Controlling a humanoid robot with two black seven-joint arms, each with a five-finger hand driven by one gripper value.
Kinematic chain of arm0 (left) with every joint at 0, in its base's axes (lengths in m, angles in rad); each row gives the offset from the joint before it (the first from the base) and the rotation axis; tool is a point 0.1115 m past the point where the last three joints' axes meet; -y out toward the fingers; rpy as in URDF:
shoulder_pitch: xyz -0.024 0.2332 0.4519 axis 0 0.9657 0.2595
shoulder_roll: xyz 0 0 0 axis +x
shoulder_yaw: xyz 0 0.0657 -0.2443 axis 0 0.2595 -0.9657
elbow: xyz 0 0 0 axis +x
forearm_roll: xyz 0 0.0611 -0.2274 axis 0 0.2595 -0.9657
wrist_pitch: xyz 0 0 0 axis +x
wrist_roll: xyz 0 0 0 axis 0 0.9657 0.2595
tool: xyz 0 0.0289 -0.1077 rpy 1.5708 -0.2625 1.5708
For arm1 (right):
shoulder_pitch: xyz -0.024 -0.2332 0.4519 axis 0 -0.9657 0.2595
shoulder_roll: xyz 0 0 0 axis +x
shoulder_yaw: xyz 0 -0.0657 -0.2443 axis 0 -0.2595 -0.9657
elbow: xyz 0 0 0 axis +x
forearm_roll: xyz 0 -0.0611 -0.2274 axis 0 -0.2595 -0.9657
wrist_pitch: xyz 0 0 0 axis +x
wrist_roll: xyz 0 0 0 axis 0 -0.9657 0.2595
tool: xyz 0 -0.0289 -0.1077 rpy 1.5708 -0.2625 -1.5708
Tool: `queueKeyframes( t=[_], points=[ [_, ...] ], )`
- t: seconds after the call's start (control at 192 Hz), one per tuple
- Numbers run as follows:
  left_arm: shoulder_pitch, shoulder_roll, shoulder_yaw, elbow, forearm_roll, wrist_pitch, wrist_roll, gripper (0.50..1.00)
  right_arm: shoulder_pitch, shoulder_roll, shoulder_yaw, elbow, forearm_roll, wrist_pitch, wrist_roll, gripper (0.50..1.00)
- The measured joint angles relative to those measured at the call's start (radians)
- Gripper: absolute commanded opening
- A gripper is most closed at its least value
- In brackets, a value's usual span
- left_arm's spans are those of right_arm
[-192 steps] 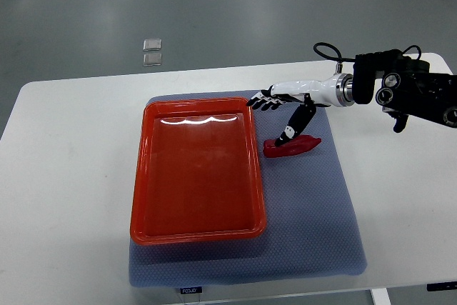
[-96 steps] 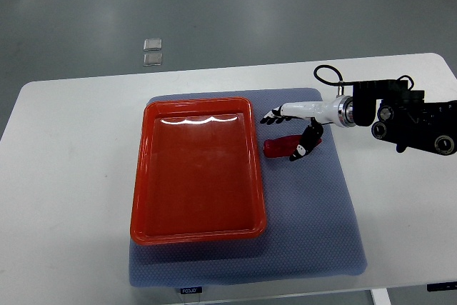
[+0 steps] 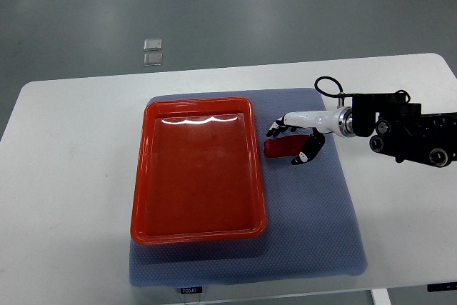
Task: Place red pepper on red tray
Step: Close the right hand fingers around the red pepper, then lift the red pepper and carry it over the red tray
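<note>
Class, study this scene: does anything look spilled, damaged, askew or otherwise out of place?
Nothing stands out. The red tray sits empty and square on the blue mat; the red pepper lies intact on the mat beside it, with the right robot hand around it.

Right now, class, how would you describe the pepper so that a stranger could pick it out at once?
Find the white table and the grey mat on it. Just right of the red tray, on the mat, lies the pepper, with the right hand around it. It is the only small red thing there.
</note>
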Motion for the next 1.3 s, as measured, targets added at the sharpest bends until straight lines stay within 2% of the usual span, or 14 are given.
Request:
queueKeyframes(
  t=[0.073,0.094,0.104,0.125,0.209,0.282,0.511,0.887,1.075,1.3],
  points=[
    [0.0,0.0,0.0,0.0,0.0,0.0,0.0,1.0,-0.003,0.007,-0.006,-0.006,-0.005,-0.009,0.0,0.75],
    [0.0,0.0,0.0,0.0,0.0,0.0,0.0,1.0,-0.004,0.009,-0.007,-0.008,-0.006,-0.011,0.0,0.717],
    [0.0,0.0,0.0,0.0,-0.001,0.0,0.0,1.0,-0.004,0.009,-0.007,-0.009,-0.007,-0.012,0.0,0.674],
    [0.0,0.0,0.0,0.0,-0.001,0.0,0.0,1.0,-0.004,0.01,-0.008,-0.009,-0.007,-0.013,0.0,0.646],
    [0.0,0.0,0.0,0.0,-0.001,0.0,0.0,1.0,-0.005,0.013,-0.009,-0.014,-0.01,-0.019,0.0,0.556],
    [0.0,0.0,0.0,0.0,-0.001,0.0,0.0,1.0,-0.005,0.014,-0.011,-0.015,-0.011,-0.024,0.0,0.509],
    [0.0,0.0,-0.001,0.0,-0.002,0.0,0.0,1.0,0.017,-0.003,-0.018,-0.015,-0.012,-0.021,-0.006,0.5],
    [0.0,0.0,-0.002,0.002,-0.002,0.0,0.0,1.0,0.139,-0.038,-0.008,0.007,0.001,-0.007,-0.006,0.5],
    [0.0,0.0,-0.002,0.002,-0.003,0.0,0.0,1.0,0.178,0.01,-0.007,0.009,0.015,-0.009,-0.005,0.5],
    [0.0,0.0,-0.003,0.003,-0.003,0.0,0.0,1.0,0.19,0.132,-0.007,-0.002,0.066,-0.021,-0.002,0.5]
  ],
)
